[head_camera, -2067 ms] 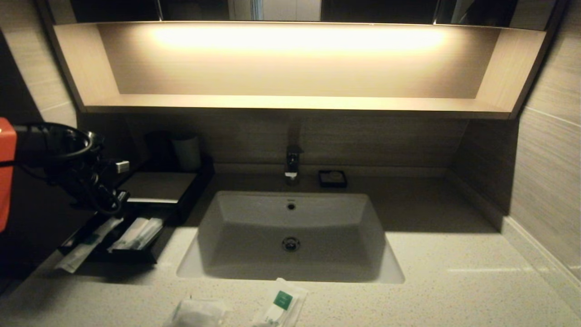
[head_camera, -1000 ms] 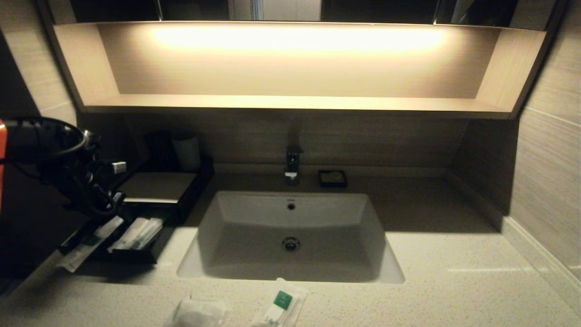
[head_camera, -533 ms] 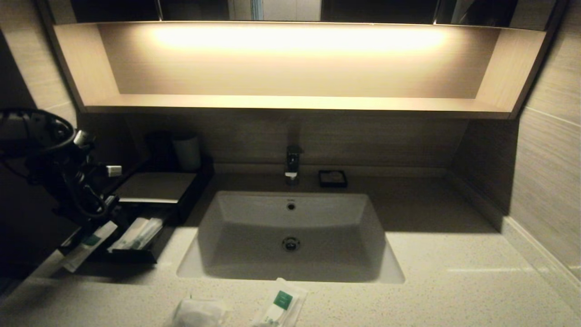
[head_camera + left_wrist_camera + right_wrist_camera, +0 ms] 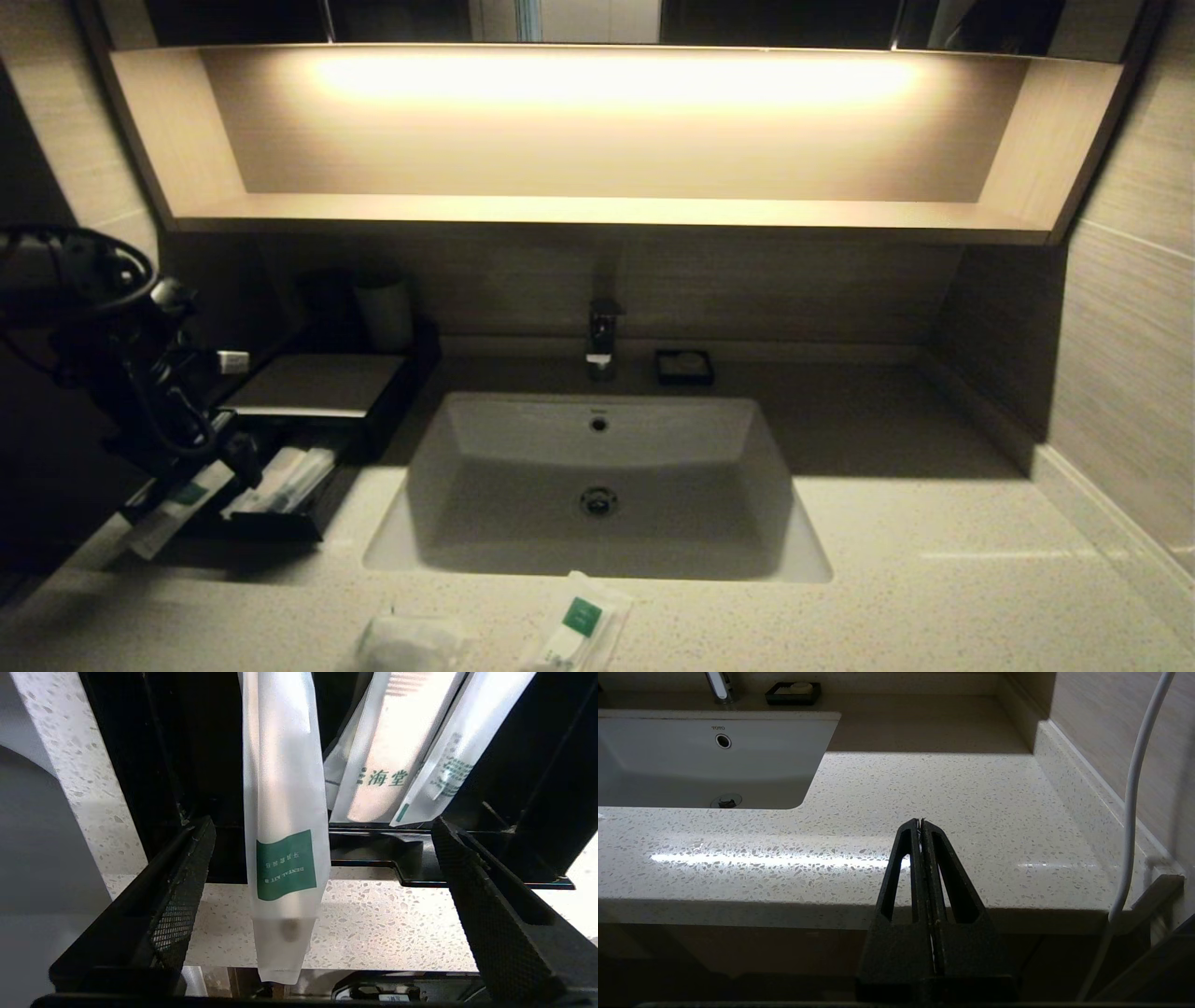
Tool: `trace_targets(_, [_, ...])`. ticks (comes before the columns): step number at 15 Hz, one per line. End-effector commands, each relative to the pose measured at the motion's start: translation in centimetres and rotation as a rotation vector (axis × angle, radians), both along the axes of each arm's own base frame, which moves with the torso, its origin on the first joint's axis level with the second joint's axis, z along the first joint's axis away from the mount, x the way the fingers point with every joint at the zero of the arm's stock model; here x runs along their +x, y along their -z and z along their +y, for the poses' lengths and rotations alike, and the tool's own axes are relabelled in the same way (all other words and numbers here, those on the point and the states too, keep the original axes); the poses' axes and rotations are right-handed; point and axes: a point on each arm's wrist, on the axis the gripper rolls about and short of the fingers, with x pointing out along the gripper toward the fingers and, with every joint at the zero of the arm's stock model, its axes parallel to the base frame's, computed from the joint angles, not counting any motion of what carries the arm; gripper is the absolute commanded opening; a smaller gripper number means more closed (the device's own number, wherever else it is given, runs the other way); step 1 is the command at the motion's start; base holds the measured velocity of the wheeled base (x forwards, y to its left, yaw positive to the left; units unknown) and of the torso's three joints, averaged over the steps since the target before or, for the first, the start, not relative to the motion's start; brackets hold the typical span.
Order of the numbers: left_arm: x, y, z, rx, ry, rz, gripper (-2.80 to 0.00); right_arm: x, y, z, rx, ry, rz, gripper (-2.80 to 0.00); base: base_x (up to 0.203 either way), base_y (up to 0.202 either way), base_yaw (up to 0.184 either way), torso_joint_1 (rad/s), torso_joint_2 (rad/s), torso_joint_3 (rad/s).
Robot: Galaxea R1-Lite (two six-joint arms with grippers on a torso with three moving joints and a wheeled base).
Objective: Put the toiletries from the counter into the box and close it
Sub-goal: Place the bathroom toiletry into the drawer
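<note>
The sink basin [image 4: 597, 485] sits in the middle of the table [image 4: 934, 569], with the faucet [image 4: 602, 336] behind it and the soap dish [image 4: 684, 367] just right of the faucet. At the left of the frame stands the box [image 4: 322, 385], two cups [image 4: 373, 308] behind it, its drawer tray [image 4: 271, 527] pulled out toward the lower left. In the tray lie two packets [image 4: 285, 481] side by side; left of them the long packet [image 4: 177, 509] lies in the tray, its end sticking out over the front edge. At the bottom edge, before the basin, a labelled packet [image 4: 579, 630] lies right of a puffy packet [image 4: 406, 644]. The shelf [image 4: 607, 210] runs above
</note>
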Motion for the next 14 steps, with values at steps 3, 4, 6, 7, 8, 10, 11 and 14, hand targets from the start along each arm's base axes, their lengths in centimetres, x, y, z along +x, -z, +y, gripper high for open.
trace_targets(3, [0.11,0.81,0.22,-0.009,-0.003,0.035,0.00,0.01,0.04,0.00,0.000,-0.001,0.001,-2.80,0.000,0.000,0.000,0.000,0.00,0.000])
trace_targets(4, [0.11,0.86,0.24,-0.010,-0.003,0.037,0.00,0.01,0.04,0.00,0.000,-0.001,0.001,-2.80,0.000,0.000,0.000,0.000,0.00,0.000])
trace_targets(6, [0.17,0.95,0.29,0.003,-0.004,0.042,0.00,0.01,0.04,0.00,0.000,-0.001,0.001,-2.80,0.000,0.000,0.000,0.000,0.00,0.000])
trace_targets(7, [0.18,0.97,0.28,0.008,-0.004,0.044,0.00,0.01,0.04,0.00,0.000,-0.001,0.001,-2.80,0.000,0.000,0.000,0.000,0.00,0.000])
trace_targets(8, [0.17,1.04,0.34,0.007,-0.007,0.046,0.00,0.01,0.04,0.00,0.000,-0.001,0.001,-2.80,0.000,0.000,0.000,0.000,0.00,0.000])
trace_targets(10, [0.21,1.16,0.35,0.005,-0.009,0.049,-2.80,0.01,0.04,0.00,0.000,-0.001,0.001,-2.80,0.000,0.000,0.000,0.000,0.00,0.000])
trace_targets(11, [0.22,1.15,0.36,0.007,-0.009,0.049,-2.80,0.01,0.04,0.00,0.000,-0.001,0.001,-2.80,0.000,0.000,0.000,0.000,0.00,0.000])
trace_targets(14, [0.15,1.05,0.34,0.006,-0.007,0.048,-2.80,0.00,0.01,0.00,0.000,-0.001,0.000,-2.80,0.000,0.000,0.000,0.000,0.00,0.000])
